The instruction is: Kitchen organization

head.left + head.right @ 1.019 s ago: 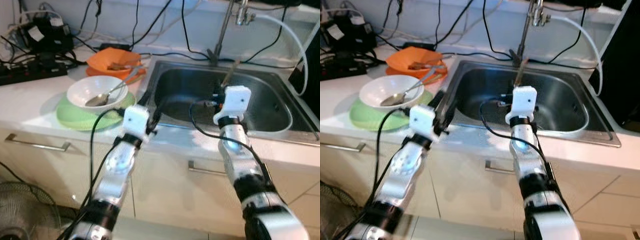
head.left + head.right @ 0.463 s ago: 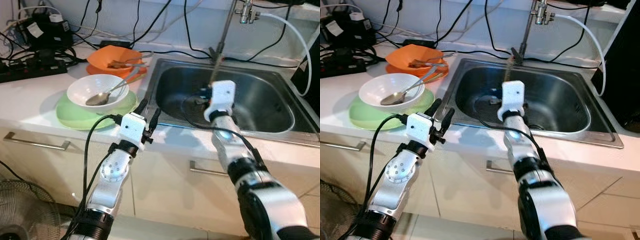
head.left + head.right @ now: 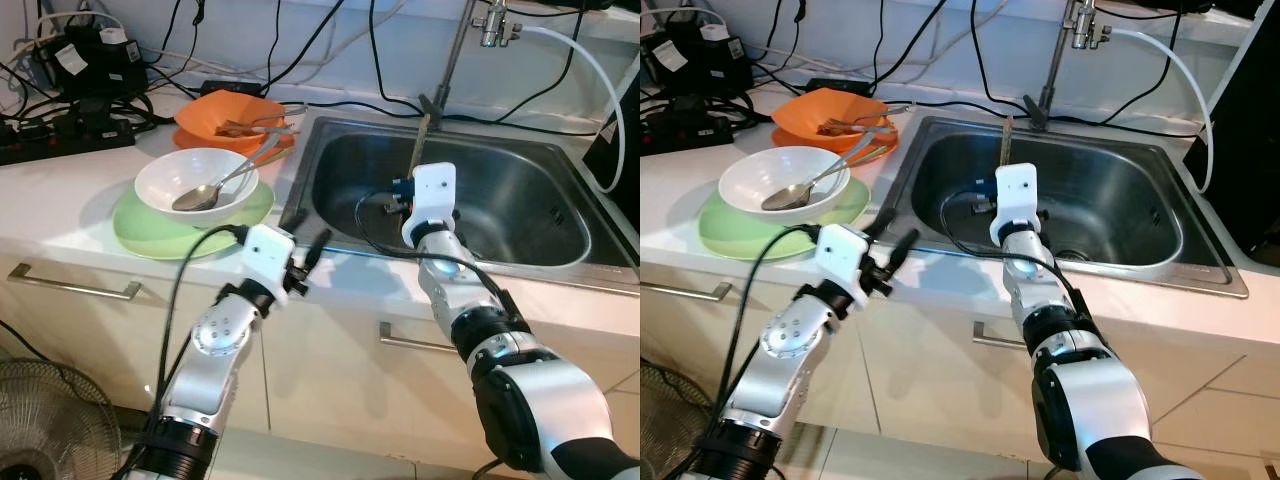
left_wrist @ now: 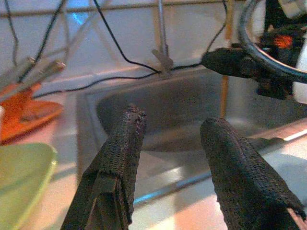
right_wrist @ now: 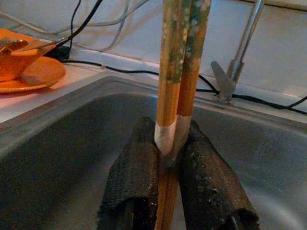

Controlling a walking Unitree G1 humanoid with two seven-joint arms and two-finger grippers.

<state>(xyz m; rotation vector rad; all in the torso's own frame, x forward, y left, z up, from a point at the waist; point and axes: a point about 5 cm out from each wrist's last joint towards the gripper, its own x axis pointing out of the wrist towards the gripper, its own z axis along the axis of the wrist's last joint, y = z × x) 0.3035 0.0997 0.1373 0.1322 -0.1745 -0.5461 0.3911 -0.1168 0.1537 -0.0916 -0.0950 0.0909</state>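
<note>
While the head views look down on the counter, the right gripper [image 3: 412, 190] stands over the near part of the sink [image 3: 560, 160] and holds a pair of chopsticks [image 3: 419, 145]; their long axis is nearly upright, rising from the gripper toward the faucet [image 3: 452, 60]. The left gripper [image 3: 305, 250] hovers at the front edge of the counter, between the sink and the green plate [image 3: 135, 228]; it holds nothing. On the green plate sits a white bowl [image 3: 165, 178] with a spoon [image 3: 205, 192], and behind it an orange bowl [image 3: 215, 112] with more utensils.

In the left wrist view the two fingers [image 4: 120, 158] are spread well apart and empty; beyond them is the sink basin.

In the right wrist view the fingers [image 5: 136, 177] are closed tight on the chopsticks near their pale band, and the sticks lie side by side, touching.

The dishes lie to the robot's left of the chopsticks — so, in my judgement, the left arm is nearer to the bowls, while the right arm must carry the sticks leftward across the sink rim, if they belong with the other utensils.
</note>
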